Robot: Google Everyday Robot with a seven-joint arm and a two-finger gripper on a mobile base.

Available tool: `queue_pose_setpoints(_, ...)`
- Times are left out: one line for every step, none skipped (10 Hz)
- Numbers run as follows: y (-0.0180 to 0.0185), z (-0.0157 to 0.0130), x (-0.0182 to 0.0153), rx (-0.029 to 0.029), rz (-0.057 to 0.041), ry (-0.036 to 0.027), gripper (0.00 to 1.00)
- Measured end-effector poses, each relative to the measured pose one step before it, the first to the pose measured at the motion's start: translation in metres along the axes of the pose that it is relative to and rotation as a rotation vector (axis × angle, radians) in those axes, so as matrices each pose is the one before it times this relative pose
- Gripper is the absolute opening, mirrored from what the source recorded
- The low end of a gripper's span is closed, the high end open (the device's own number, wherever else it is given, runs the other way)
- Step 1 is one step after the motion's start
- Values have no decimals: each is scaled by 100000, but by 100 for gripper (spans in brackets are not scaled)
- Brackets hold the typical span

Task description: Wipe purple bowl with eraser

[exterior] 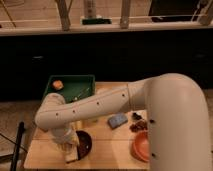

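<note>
The purple bowl [85,142] is a small dark glossy bowl near the front left of the wooden table [110,145]. My gripper [71,148] hangs below the thick white arm, over the bowl's left rim. It is shut on the eraser [73,154], a whitish-tan block pressed against the bowl's left edge. The arm hides part of the bowl's left side.
A green bin [70,86] at the back left holds an orange object [58,84]. A blue-grey pad [118,120] lies mid-table, dark small items [138,125] beside it. The orange bowl [142,146] sits front right, partly behind the arm. A dark pole [19,145] stands at the table's left.
</note>
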Motion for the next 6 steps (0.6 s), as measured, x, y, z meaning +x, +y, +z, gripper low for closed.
queue_pose_setpoints(1424,355,-307,258,2199,-730,0)
queue_pose_setpoints(1576,258,-8,-285,2653,-471,0)
queue_pose_setpoints(1727,78,787,307,4055,81,0)
queue_pose_setpoints(679,-119,874,-67,1790,185,0)
queue_pose_setpoints(528,-203,1358,-610,1821,431,0)
queue_pose_setpoints(-102,-259,1525,-729,810,446,0)
